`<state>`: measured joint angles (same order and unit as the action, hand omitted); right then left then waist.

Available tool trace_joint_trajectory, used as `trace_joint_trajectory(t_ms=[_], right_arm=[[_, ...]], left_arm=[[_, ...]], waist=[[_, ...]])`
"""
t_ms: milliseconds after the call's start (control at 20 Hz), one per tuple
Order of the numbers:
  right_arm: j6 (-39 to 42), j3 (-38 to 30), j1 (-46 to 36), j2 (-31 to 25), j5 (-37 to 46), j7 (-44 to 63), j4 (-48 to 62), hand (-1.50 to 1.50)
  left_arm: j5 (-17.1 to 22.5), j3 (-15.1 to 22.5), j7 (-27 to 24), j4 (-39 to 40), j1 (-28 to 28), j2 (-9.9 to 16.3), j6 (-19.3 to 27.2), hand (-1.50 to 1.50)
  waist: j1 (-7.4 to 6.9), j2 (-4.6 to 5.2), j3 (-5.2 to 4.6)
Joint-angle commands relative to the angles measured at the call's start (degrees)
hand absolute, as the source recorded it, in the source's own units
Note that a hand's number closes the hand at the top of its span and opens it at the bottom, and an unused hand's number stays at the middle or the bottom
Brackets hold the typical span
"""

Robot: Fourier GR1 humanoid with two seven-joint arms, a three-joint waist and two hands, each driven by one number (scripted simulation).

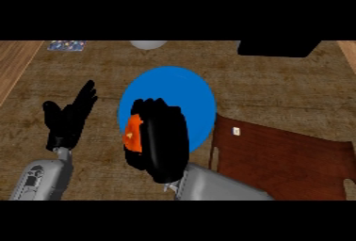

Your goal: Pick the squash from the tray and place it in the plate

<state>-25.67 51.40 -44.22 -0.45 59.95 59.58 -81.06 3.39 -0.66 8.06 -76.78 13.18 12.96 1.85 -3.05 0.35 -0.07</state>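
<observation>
My right hand (pixel 163 141) curls round the orange squash (pixel 132 136) over the blue plate (pixel 170 89), left of the brown tray (pixel 292 160). My left hand (pixel 69 120) rests open at the left.

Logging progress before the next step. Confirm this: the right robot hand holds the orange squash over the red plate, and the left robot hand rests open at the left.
Not quite: the plate is blue, not red. The head view shows the right robot hand curled round the orange squash over it, with the left robot hand resting open at the left.
</observation>
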Motion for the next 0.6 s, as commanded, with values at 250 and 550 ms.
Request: trace_joint_trajectory(t_ms=[250, 550], right_arm=[[-5.0, -3.7, -7.0, 0.4, -9.6, -0.7, 17.4, 1.5], [-5.7, -10.0, -4.0, 0.4, -26.8, -12.7, 22.9, 1.5]], left_arm=[[0.6, -1.1, 4.2, -5.6, -1.3, 1.8, -0.7, 0.0], [-0.2, -1.0, -0.3, -1.2, -2.5, 0.3, -0.8, 0.0]], waist=[[1.14, -0.21, 0.07], [0.85, 0.31, 0.09]])
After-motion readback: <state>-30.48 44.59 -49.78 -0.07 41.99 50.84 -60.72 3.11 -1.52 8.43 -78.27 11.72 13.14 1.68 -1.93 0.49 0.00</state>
